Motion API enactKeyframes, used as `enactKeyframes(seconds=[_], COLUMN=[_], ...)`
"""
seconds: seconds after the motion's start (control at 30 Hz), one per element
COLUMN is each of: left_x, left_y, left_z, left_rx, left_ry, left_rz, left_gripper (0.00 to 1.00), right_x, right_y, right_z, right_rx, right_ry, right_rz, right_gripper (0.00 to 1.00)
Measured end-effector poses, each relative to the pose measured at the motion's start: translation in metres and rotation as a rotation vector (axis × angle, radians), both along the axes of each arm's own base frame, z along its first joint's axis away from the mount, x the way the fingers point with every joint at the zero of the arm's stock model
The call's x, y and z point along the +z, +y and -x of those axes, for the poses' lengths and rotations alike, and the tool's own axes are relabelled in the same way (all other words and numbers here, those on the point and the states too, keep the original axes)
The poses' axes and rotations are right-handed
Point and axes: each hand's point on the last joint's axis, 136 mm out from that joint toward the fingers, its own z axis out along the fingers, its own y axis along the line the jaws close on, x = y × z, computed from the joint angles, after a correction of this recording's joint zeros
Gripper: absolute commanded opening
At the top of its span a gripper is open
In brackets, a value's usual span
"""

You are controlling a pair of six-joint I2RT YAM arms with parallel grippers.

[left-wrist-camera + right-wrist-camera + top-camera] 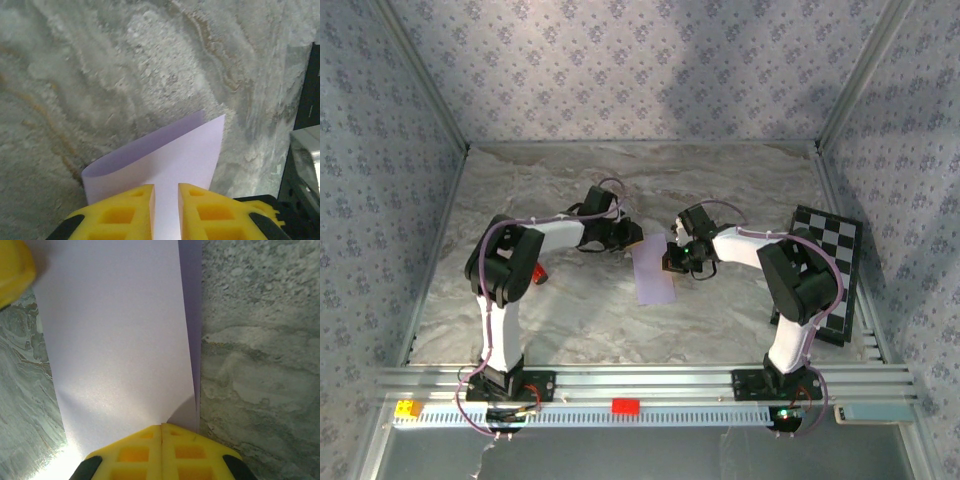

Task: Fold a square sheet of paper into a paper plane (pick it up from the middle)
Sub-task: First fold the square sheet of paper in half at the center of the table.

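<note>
The square sheet of paper [653, 272], pale lilac, lies folded over into a narrow strip at the middle of the table. No paper plane shape shows. My left gripper [632, 238] is at the strip's far left corner. In the left wrist view the paper [170, 155] has its upper layer bowed up at the fold, and the left gripper [166, 187] stands over it with a narrow gap between the jaws. My right gripper [670, 260] is at the strip's right edge. The right gripper [161, 426] is shut, its tips down on the paper [115, 340].
A black-and-white checkered board [830, 250] lies at the right side, partly under the right arm. A small red cylinder [539, 272] sits beside the left arm. Red [625, 406] and yellow [408, 408] blocks sit on the front rail. Patterned walls close in three sides.
</note>
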Motion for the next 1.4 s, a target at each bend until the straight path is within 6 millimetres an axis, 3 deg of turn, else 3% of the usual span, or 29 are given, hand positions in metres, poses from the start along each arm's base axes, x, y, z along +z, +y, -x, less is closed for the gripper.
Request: enactKeyframes(seconds=[0.2, 0.77, 1.23, 1.4], left_x=[-0.019, -0.019, -0.017, -0.007], left_y=[0.003, 0.016, 0.044, 0.044], left_z=[-0.001, -0.014, -0.053, -0.049], left_rx=[0.003, 0.026, 0.150, 0.148], left_ry=[0.039, 0.051, -0.005, -0.011], left_rz=[-0.014, 0.003, -0.076, -0.088], left_gripper=[0.19, 0.19, 0.20, 0.21], right_x=[0.000, 0.000, 0.000, 0.001], right_y=[0.000, -0.001, -0.003, -0.004], right_z=[0.000, 0.000, 0.001, 0.000], right_rx=[-0.001, -0.001, -0.007, -0.009], right_ry=[0.000, 0.000, -0.002, -0.004], right_rz=[0.000, -0.003, -0.003, 0.002], right_gripper=[0.00, 0.00, 0.00, 0.00])
